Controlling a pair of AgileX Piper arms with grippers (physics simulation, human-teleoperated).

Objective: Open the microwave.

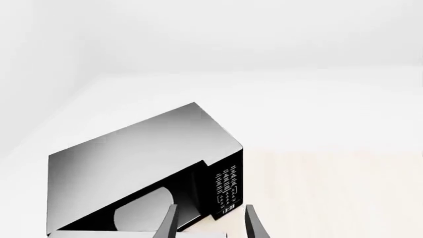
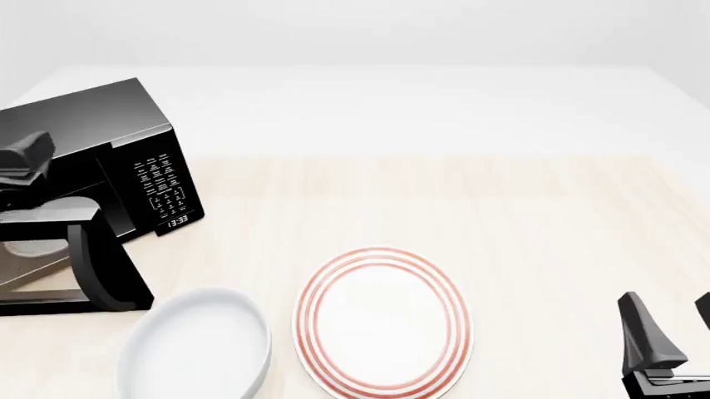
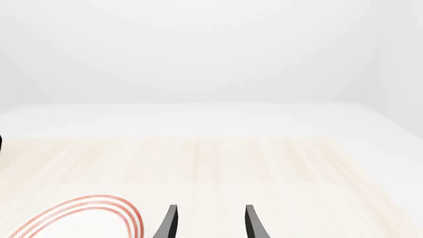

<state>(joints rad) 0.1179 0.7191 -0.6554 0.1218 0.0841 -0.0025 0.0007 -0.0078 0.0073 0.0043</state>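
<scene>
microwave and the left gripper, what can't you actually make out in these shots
- Microwave door: front view cuts it at the left edge, and the left arm covers part, so how far it is open is unclear.
- Button panel: markings too small to read in either view.
- Left gripper: finger bases cut off by the left wrist view's edge; contact with the door unseen.
- White bowl: cut by the front view's lower edge.

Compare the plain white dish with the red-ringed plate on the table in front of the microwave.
The plain white oval dish has no markings, while the round white plate carries red concentric rings. The dish has a raised rim and looks deeper; the plate looks flat. The dish lies nearer the black microwave, the plate nearer the table's middle. Both are white, empty, and rest on the light wooden table.
</scene>
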